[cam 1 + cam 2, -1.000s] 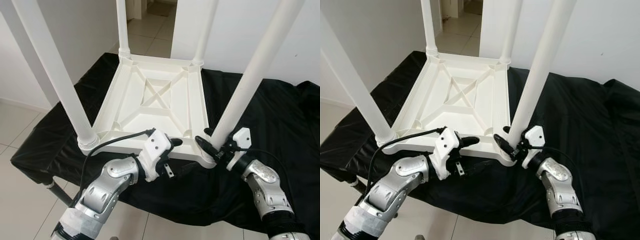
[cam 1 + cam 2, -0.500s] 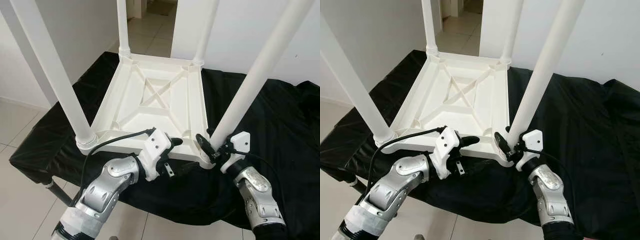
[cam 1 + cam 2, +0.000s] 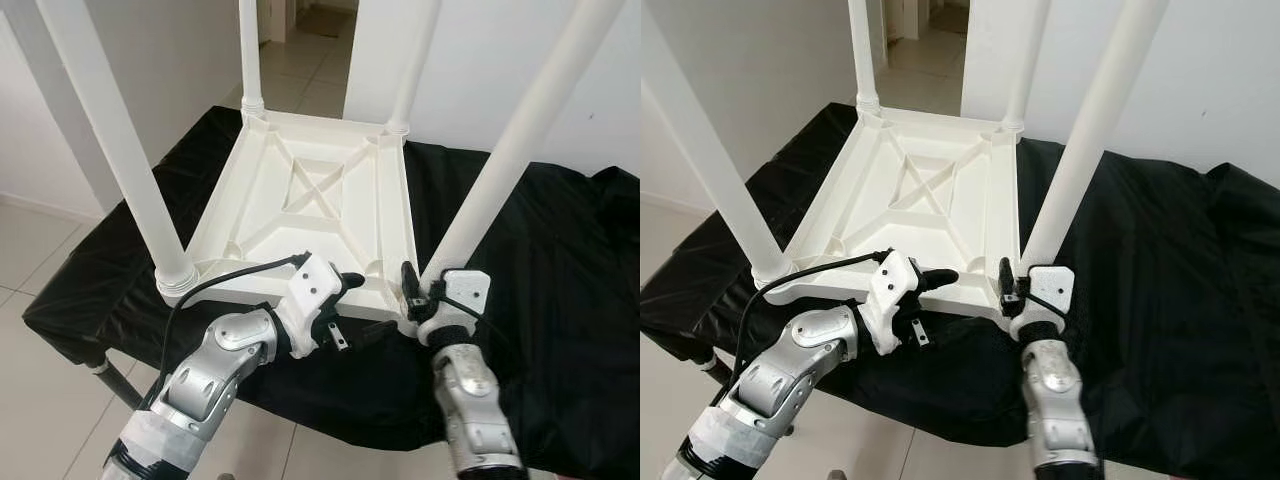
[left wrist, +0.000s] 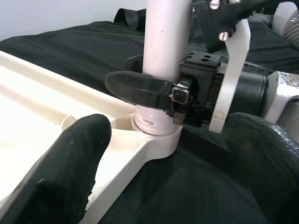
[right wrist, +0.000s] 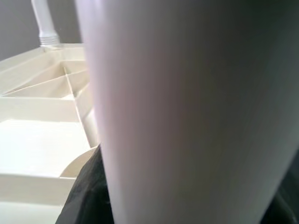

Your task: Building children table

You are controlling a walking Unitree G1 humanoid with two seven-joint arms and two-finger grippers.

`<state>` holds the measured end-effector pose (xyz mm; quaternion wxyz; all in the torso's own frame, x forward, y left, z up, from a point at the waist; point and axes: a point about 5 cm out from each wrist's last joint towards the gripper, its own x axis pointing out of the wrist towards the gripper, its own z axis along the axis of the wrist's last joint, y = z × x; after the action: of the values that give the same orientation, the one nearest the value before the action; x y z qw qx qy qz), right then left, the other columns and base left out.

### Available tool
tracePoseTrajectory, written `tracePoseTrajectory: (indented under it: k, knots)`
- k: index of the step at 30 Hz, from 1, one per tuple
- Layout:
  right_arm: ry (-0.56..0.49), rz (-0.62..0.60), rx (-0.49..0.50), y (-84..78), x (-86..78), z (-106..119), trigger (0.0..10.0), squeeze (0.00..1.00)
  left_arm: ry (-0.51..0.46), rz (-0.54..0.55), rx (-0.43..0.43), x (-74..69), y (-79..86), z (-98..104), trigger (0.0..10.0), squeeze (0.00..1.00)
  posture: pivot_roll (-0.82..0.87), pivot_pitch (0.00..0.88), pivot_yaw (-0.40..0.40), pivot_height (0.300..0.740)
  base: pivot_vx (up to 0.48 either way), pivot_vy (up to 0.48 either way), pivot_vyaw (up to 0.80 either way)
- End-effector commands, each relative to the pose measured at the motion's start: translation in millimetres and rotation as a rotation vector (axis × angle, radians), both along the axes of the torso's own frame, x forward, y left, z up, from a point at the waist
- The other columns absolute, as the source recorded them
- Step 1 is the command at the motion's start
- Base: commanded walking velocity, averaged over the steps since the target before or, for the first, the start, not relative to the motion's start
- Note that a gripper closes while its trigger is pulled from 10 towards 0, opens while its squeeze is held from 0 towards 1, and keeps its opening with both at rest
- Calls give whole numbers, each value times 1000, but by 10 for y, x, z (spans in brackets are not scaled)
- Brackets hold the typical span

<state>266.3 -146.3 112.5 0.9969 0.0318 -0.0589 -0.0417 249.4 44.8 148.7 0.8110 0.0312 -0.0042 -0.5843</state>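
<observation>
A white plastic children's table [image 3: 310,200] lies upside down on a worktop draped in black cloth [image 3: 560,260], its ribbed underside facing up with a cross brace in the middle. Four white round legs stand up from its corners: two far ones, by a white wall and an open doorway, and two near ones, the near left leg [image 3: 115,140] and the near right leg [image 3: 505,160], which rise out of the top of the head views.

The left gripper [image 3: 348,300] is at the near edge of the table, between the two near legs. One black finger [image 3: 350,282] lies over the top of the rim and the other sits below the edge, and the gripper is open at the table's near edge. In the left wrist view the upper finger [image 4: 70,163] rests on the white rim close to the corner socket.

The right gripper [image 3: 418,295] is at the near right corner, grasping the foot of the near right leg just above its socket. In the left wrist view one of its black fingers [image 4: 140,88] wraps across the front of the leg, touching it. The right wrist view looks straight at that leg [image 5: 187,112] at very close range, blurred, with the table's ribbed underside [image 5: 42,121] and a far leg [image 5: 44,21] beyond.

The floor below is pale tile [image 3: 30,260].
</observation>
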Motion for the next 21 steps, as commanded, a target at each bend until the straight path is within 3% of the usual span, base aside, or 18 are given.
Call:
tracePoseTrajectory:
  k: [1, 11, 12, 21]
  knots:
    - [85, -55, 21, -62, -50, -152, 10000, 0, 8, 13, 3, -6, 23, -21, 10000, 0, -45, 0, -58, 740, 0, 0, 0]
    - [63, -43, 1, -56, -33, -83, 10000, 0, 0, 42, 4, 42, 61, -12, 10000, 0, -44, 0, -67, 740, 0, 0, 0]
    - [55, -45, 0, -58, -29, -64, 10000, 1000, -2, 47, 4, 51, 67, -9, 10000, 0, -44, 0, -67, 740, 0, 0, 0]
    - [-28, 77, 27, -118, -55, 67, 10000, 1000, -10, 46, 11, 56, 103, 8, 10000, 0, -46, 0, -69, 740, 0, 0, 0]
